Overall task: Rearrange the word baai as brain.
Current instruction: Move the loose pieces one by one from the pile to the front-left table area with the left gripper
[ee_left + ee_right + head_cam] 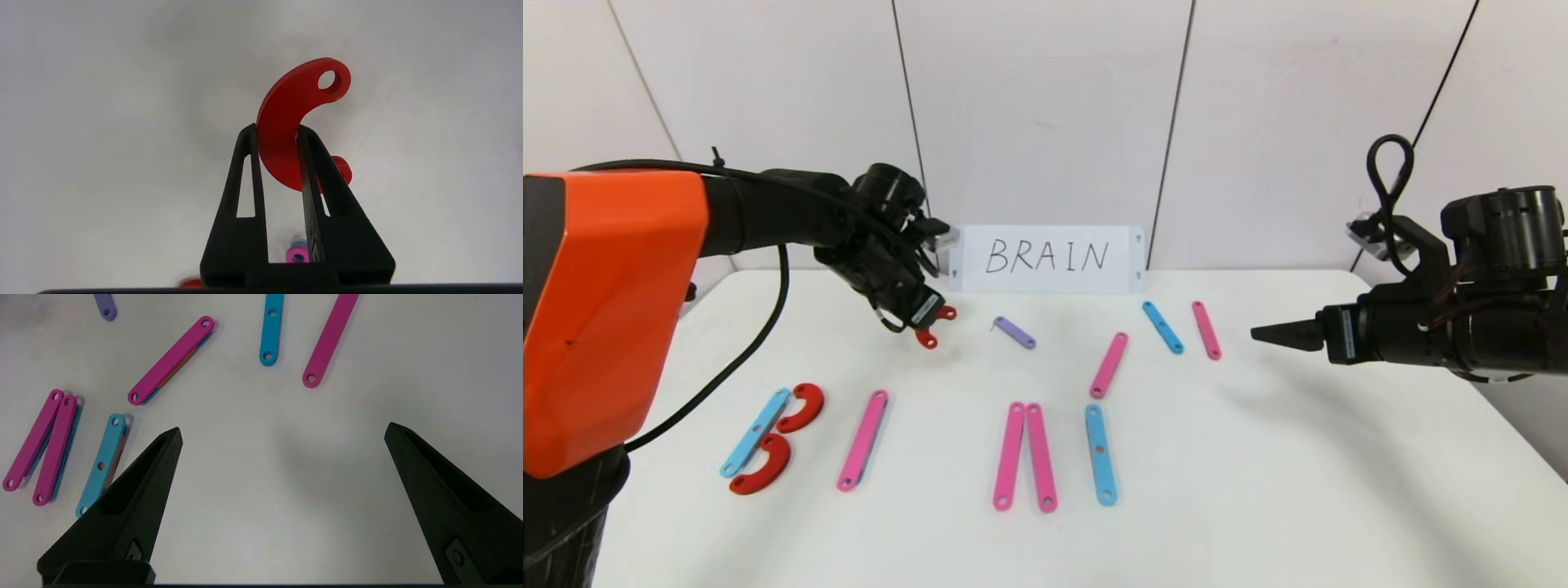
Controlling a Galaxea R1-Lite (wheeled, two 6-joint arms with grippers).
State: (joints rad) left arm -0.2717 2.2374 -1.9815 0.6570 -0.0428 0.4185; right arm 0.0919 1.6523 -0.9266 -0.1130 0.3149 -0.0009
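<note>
On the table (1258,490), only the B (768,441) and the I are standing finished; the loose strips (1029,456) beyond them are awaiting arrangement. The right gripper (282,435) is hovering with jaws spread, while the left gripper (278,134) is pinching a red curve (294,102) near the card (1047,258).

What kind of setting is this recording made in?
Probably a lab test bench: a bare white table against plain white wall panels, with a handwritten BRAIN card propped as the prompt.

Bright even light, soft faint shadows
</note>
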